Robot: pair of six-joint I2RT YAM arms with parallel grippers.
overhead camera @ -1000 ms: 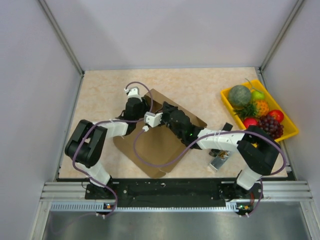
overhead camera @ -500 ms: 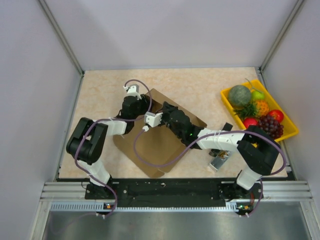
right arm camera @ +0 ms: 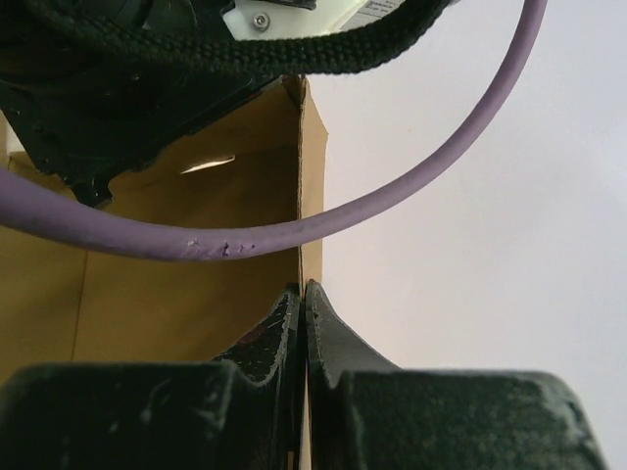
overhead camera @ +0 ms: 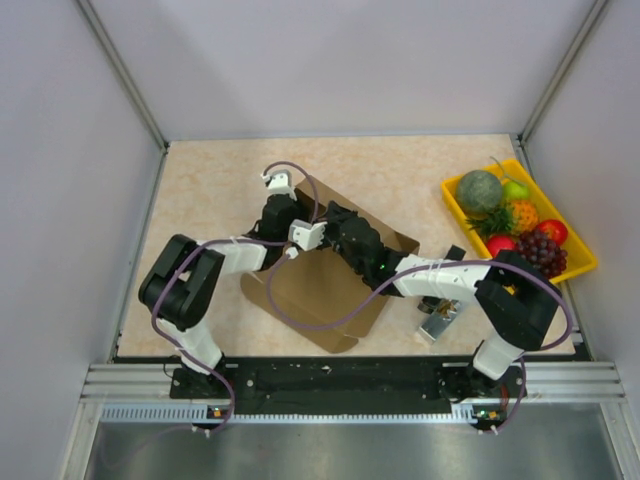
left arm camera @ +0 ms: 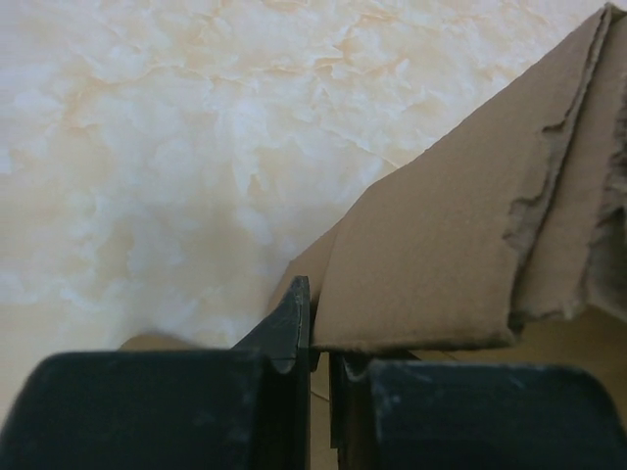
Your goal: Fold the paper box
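Judging from overhead, you're only partway: the paper box (overhead camera: 320,295) sits mid-table, walls raised toward 12 o'clock, its near panels looking flat. Your left gripper (left arm camera: 318,338) pinches a flap edge, and your right gripper (right arm camera: 305,304) is clamped on a standing wall. Most folds look undone.

yellow tray (overhead camera: 582,268) of fruit at right, green melon (overhead camera: 480,190), dark grapes (overhead camera: 545,250); beige marbled tabletop (overhead camera: 210,180)
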